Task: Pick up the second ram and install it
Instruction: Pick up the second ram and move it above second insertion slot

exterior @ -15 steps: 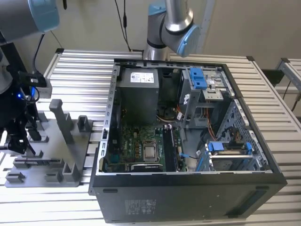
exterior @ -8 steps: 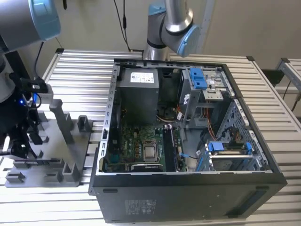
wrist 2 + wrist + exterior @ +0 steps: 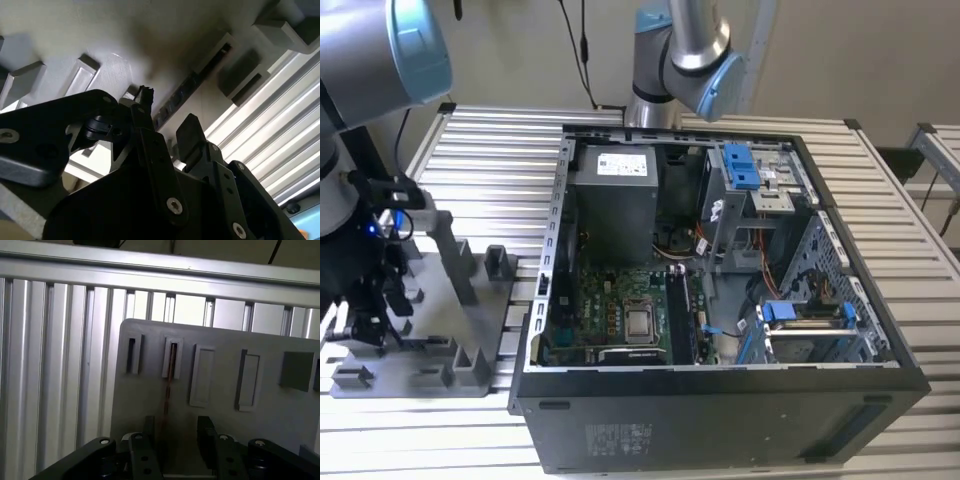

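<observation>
1. The black two-fingered end effector (image 3: 176,427) hung open and held nothing, low over a grey plastic fixture plate (image 3: 142,400).
2. The second ram (image 3: 169,385), a thin flat black memory stick, stood on edge in a plate slot between the spread fingers.
3. The plate lay on the ribbed metal counter (image 3: 470,150), at the exterior view's left of an open black computer case (image 3: 720,420).

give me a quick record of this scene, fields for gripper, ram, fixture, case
gripper: open, low over the fixture plate, one finger on each side of the ram
second ram: on edge in a plate slot, running in between the fingers
fixture plate: grey, on the slatted table, to the exterior view's left of the case
computer case: open, motherboard exposed
</observation>
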`<state>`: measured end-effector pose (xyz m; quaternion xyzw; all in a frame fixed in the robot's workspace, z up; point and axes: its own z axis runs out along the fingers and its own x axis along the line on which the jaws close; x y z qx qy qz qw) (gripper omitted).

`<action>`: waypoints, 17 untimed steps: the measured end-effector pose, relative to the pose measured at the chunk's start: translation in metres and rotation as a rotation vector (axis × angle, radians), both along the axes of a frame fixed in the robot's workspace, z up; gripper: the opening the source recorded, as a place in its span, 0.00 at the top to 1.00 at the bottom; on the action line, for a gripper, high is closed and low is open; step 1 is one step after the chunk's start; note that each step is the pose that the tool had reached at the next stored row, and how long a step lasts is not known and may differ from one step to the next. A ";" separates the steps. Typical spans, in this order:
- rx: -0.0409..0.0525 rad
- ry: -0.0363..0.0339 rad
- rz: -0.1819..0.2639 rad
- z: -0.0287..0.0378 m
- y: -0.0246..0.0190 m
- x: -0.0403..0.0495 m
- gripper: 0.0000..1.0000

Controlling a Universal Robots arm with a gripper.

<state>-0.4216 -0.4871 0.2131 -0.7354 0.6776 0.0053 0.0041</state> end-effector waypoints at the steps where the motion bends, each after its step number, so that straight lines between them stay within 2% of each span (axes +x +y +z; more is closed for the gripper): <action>1: 0.0002 -0.0002 0.002 -0.0018 -0.0006 0.0000 0.52; 7: 0.0002 -0.0002 0.011 -0.0118 -0.0043 -0.0003 0.52; 11: 0.0001 -0.0002 0.013 -0.0183 -0.0044 -0.0004 0.52; 17: 0.0006 -0.0001 0.014 -0.0192 -0.0044 -0.0004 0.52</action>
